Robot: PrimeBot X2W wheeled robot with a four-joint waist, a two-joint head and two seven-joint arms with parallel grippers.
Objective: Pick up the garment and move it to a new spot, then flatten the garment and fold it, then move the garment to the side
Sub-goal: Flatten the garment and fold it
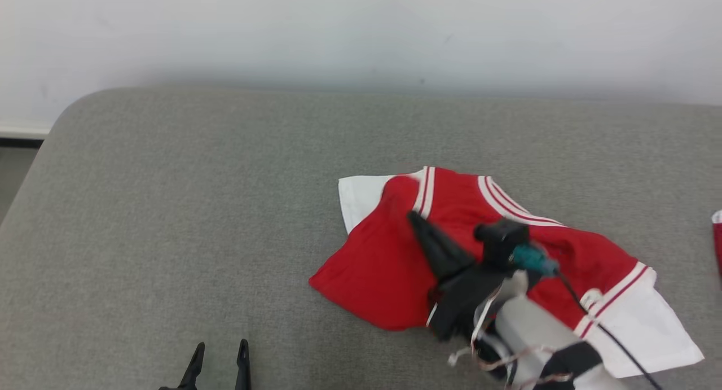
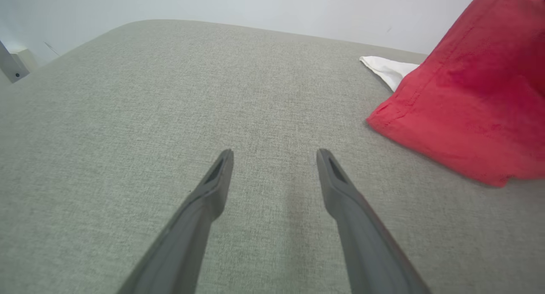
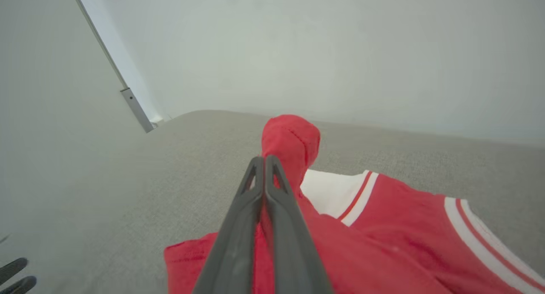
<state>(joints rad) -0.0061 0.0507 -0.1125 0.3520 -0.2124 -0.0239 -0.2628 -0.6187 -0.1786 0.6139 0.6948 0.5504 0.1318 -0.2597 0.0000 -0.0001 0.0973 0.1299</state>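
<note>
**First:** While the garment (image 1: 372, 266) lies rumpled on the grey cushion (image 1: 169, 209), where does it sit from the right gripper (image 1: 414, 218)?

**Second:** Right at the tips. The two dark fingers are pressed together on a fold of red cloth, and a knob of that cloth pokes out just past them. Most of the shirt spreads behind the tips, under and to the right of the pale forearm (image 1: 530, 322). Its long axis runs from one white sleeve (image 1: 361, 201) just beyond the tips to the other, back past the wrist.

**First:** And the left gripper (image 1: 221, 350)?

**Second:** Its fingers are spread wide with nothing between them, low over bare cushion. From there the garment lies ahead and to the right, near but apart.

**First:** So which arm is nearer?

**Second:** The right, plainly, since it has the hold. The lift looks like its job. The bare cushion to the left of its tips seems the likeliest new spot. With one pinch near one end, the cloth will probably hang and trail along its length.
</note>
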